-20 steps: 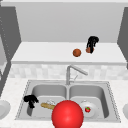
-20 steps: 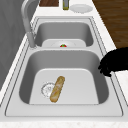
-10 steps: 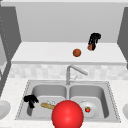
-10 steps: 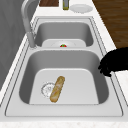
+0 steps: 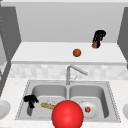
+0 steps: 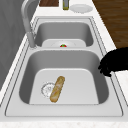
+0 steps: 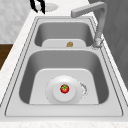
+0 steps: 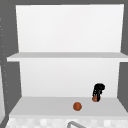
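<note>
My right hand [image 5: 99, 36] is up on the lower shelf [image 5: 45, 53], fingers pointing down and pinching a small brown thing [image 5: 94, 45]. The upper view shows the same right hand [image 8: 98, 90] over that small thing [image 8: 95, 99]. A larger brown ball [image 5: 77, 52] rests on the shelf to its left, apart from the hand. My left hand [image 5: 30, 100] hovers over the left basin's front left edge with its fingers hanging loose and holding nothing; it is also in the left side view [image 6: 116, 62]. A baguette [image 6: 57, 88] lies on that basin's floor beside the drain.
A big red ball [image 5: 67, 115] floats near the front camera. The right basin holds a white plate [image 7: 56, 97] with a tomato [image 7: 64, 88]. The faucet [image 5: 72, 71] rises behind the divider. A bottle [image 6: 65, 3] and a plate [image 6: 80, 8] stand on the counter.
</note>
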### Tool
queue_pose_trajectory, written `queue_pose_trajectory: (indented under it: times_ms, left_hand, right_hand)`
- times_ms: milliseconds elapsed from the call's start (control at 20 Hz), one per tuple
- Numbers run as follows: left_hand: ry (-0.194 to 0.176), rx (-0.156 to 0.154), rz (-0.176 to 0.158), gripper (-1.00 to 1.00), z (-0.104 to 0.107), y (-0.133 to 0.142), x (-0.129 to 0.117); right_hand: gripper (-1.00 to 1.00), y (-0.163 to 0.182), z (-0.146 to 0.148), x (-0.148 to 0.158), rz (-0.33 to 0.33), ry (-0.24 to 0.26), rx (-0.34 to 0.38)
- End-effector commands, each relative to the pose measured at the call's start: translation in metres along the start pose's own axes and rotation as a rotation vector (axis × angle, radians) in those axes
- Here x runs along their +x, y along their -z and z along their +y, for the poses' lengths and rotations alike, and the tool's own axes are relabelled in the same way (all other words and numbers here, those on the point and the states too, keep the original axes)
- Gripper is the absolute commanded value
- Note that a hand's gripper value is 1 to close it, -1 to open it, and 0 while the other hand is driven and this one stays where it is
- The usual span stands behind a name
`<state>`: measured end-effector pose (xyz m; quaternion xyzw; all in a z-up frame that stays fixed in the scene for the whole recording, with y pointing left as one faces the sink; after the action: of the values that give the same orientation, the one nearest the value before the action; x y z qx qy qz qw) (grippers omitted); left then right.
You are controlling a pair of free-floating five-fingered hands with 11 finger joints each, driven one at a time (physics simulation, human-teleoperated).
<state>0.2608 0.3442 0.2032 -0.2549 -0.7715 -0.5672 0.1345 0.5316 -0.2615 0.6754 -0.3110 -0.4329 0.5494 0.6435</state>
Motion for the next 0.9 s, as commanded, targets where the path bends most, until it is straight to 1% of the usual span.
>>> queue_pose_trajectory:
  times_ms: [0,300,550,850]
  left_hand:
    - [0.000,0.000,0.000,0.00,0.000,0.000,0.000]
    - [0.000,0.000,0.000,0.00,0.000,0.000,0.000]
    - [0.000,0.000,0.000,0.00,0.000,0.000,0.000]
    - [0.000,0.000,0.000,0.00,0.000,0.000,0.000]
  right_hand:
    - [1.00,-0.019,-0.005,-0.009,0.003,0.013,0.039]
    - [1.00,-0.052,-0.009,-0.024,0.001,0.026,0.062]
    - [1.00,-0.077,-0.008,-0.035,0.005,0.030,0.123]
    - [1.00,-0.105,-0.007,-0.054,-0.004,0.039,0.168]
